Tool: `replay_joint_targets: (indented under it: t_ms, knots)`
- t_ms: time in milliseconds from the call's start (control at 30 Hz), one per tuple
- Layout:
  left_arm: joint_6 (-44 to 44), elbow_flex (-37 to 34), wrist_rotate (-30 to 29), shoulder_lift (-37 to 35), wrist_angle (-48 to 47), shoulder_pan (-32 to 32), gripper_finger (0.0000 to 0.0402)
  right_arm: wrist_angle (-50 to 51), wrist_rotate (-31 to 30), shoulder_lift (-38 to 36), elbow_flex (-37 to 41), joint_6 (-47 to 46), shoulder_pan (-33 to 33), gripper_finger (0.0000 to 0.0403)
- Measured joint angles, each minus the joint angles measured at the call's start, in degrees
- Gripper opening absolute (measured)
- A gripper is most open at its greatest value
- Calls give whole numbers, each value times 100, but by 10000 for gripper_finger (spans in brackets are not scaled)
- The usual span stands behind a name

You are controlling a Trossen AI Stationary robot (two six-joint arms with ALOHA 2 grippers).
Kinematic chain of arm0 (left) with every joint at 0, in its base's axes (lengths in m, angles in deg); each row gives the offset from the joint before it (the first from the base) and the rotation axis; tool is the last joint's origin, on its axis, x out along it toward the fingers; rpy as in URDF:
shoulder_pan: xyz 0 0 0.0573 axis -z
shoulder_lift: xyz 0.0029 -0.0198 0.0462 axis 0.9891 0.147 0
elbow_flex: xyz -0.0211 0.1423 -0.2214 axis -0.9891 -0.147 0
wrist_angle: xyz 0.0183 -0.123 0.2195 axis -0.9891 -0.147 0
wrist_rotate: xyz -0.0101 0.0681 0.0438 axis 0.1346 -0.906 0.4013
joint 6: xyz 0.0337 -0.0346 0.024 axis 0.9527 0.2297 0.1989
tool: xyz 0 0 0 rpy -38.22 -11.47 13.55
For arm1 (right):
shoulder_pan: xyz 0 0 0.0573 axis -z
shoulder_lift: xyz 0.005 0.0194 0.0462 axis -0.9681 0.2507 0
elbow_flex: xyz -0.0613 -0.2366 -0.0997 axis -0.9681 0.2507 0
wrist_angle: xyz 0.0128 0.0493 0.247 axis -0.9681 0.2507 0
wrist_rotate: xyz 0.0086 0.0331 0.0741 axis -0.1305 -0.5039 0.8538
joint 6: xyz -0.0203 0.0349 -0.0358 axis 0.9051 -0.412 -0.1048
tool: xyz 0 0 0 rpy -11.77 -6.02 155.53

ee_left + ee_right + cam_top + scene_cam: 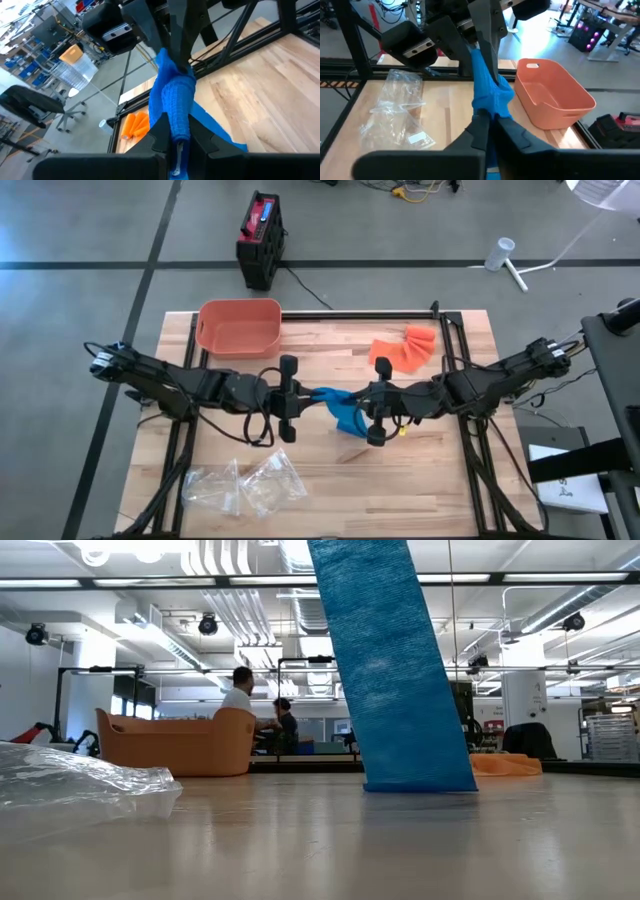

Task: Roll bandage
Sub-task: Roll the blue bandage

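A blue bandage (pixel 345 418) is held up over the middle of the table between my two grippers. Its bunched, partly rolled upper part (pixel 175 97) spans the short gap between them. A flat strip (pixel 395 670) hangs down from there, and its lower end (pixel 420 785) rests on the wood. My left gripper (pixel 312 394) comes in from the table's left and is shut on the bandage. My right gripper (pixel 354 397) comes in from the table's right, facing it, and is also shut on the bandage. My left gripper pinches the bunched blue bandage (pixel 179 131) between its two fingers, reaching nearly level from the table's left. The bunch stands clear of the table; the loose strip hangs below it. My right gripper pinches the other side of the same bunch (pixel 489 107) between its two fingers, nearly level from the table's right. The held part is lifted clear, and only the strip's end lies on the wood.
An orange basket (pixel 240 326) stands at the far left of the table. Orange bandage pieces (pixel 405 348) lie at the far right. Clear plastic bags (pixel 245 485) lie at the near left. A black and red box (pixel 262 238) sits on the floor beyond the table.
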Motion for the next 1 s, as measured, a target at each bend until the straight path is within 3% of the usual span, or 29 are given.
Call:
replay_joint_targets:
  t_ms: [167,367,733,1000]
  knots:
    - [-32,2,-34,0,115,6,16,-93,774,-9,-7,20,-16,2]
    - [-39,7,-40,0,101,4,18,-71,1040,-110,-74,86,-33,0]
    - [-47,7,-217,-9,-43,1,20,-104,1204,-621,-83,177,-104,0]
    - [-162,7,-144,-66,-36,17,18,163,934,-710,-70,284,-91,0]
